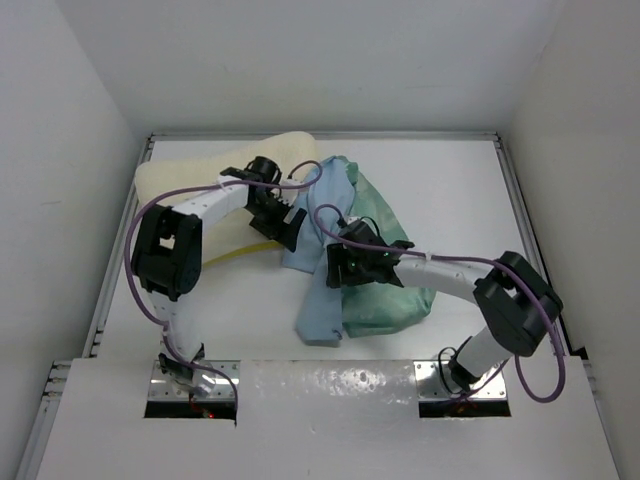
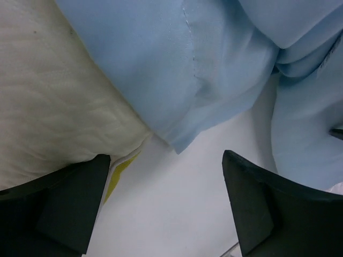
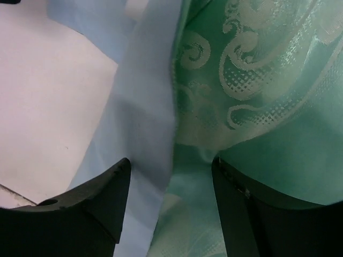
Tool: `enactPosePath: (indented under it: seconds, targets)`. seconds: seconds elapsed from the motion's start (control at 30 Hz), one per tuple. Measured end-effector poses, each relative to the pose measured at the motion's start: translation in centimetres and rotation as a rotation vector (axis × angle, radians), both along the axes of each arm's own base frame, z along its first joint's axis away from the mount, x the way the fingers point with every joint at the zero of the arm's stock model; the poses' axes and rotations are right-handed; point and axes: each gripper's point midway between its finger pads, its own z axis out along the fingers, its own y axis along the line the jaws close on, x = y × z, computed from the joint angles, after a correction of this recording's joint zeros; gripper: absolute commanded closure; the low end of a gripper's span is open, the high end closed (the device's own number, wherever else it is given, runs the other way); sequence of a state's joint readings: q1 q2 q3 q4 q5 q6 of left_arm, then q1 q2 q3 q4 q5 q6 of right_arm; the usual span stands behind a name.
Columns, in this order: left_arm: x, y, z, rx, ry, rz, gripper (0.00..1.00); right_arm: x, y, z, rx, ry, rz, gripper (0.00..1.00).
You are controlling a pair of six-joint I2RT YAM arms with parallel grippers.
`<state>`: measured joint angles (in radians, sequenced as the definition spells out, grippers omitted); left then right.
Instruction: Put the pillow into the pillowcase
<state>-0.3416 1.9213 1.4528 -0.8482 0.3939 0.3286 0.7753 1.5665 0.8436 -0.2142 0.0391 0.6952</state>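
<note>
Left gripper [image 2: 164, 156]: jaws spread wide, nothing between them, low over the table [image 2: 182, 214] right at a corner of the pillow [image 2: 53, 107]
Right gripper [image 3: 170, 160]: jaws also apart, a fold of the pillowcase [image 3: 257, 69] running up between them; no pinch visible
Pillow: cream-white, fluffy, faint ridges, yellow band [image 2: 122, 170] along the edge; lies at the far left of the table, partly under the left arm [image 1: 170, 250]
Pillowcase: crumpled heap at centre, just right of the pillow; sea-green satin with a pale scroll pattern outside, light blue inner side turned out on its left part. Blue cloth drapes over the pillow's right end, touching it. Whether any of the pillow sits inside the case: cannot tell
</note>
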Motion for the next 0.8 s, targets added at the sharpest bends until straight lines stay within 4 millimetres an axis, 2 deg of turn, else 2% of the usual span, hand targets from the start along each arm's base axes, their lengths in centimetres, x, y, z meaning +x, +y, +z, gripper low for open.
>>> enactPosePath:
  seconds: [0.03, 0.1, 0.13, 0.17, 0.2, 0.23, 0.27, 0.3, 0.37, 0.43, 0.5, 0.57, 0.7, 0.77, 0.8]
  targets:
    - [0.0, -0.3, -0.4, -0.018, -0.004, 0.011, 0.18, -0.2, 0.0, -0.5, 0.014, 0.008, -0.014, 0.42]
    - [0.1, -0.9, -1.0, -0.059, -0.018, 0.029, 0.20, 0.1, 0.6, -0.9, 0.046, 0.006, -0.031, 0.68]
    - [0.2, -1.3, -1.1, -0.086, -0.026, 0.034, 0.28, 0.4, 1.1, -0.9, 0.070, 0.004, -0.044, 0.82]
    - [0.4, -1.7, -1.2, -0.108, -0.030, 0.040, 0.36, 0.8, 1.5, -0.9, 0.089, -0.002, -0.053, 1.00]
    - [0.7, -2.2, -1.2, -0.142, -0.036, 0.048, 0.46, 1.1, 1.9, -0.9, 0.111, -0.006, -0.068, 1.00]
    - [0.9, -2.7, -1.2, -0.169, -0.038, 0.052, 0.89, 1.4, 1.9, -0.8, 0.127, -0.005, -0.089, 1.00]
    - [1.2, -3.3, -1.2, -0.198, -0.036, 0.060, 1.00, 1.4, 1.8, -0.8, 0.140, -0.004, -0.104, 1.00]
    - [1.7, -3.7, -1.5, -0.223, -0.042, 0.057, 1.00, 1.6, 1.4, -0.8, 0.155, 0.002, -0.126, 1.00]
    - [2.3, -4.4, -2.3, -0.270, -0.027, 0.075, 1.00, 2.1, -0.8, -0.5, 0.162, 0.004, -0.189, 1.00]
    - [2.2, -4.6, -3.0, -0.294, -0.006, 0.095, 1.00, 3.1, -4.4, 0.7, 0.149, -0.007, -0.290, 1.00]
    - [2.6, -4.1, -3.1, -0.293, -0.010, 0.121, 1.00, 5.0, -9.2, 3.3, 0.114, -0.070, -0.404, 1.00]
    - [3.0, -3.5, -3.1, -0.272, -0.033, 0.135, 1.00, 7.3, -13.7, 7.0, 0.071, -0.153, -0.506, 1.00]
    - [3.8, -1.4, -3.0, -0.159, -0.133, 0.119, 1.00, 13.1, -23.1, 15.3, -0.055, -0.304, -0.670, 1.00]
    - [3.8, 0.1, -2.9, -0.092, -0.177, 0.099, 1.00, 16.1, -27.5, 18.6, -0.160, -0.352, -0.733, 1.00]
    - [3.7, 0.8, -2.9, -0.059, -0.194, 0.083, 1.00, 17.3, -29.4, 19.7, -0.243, -0.336, -0.757, 1.00]
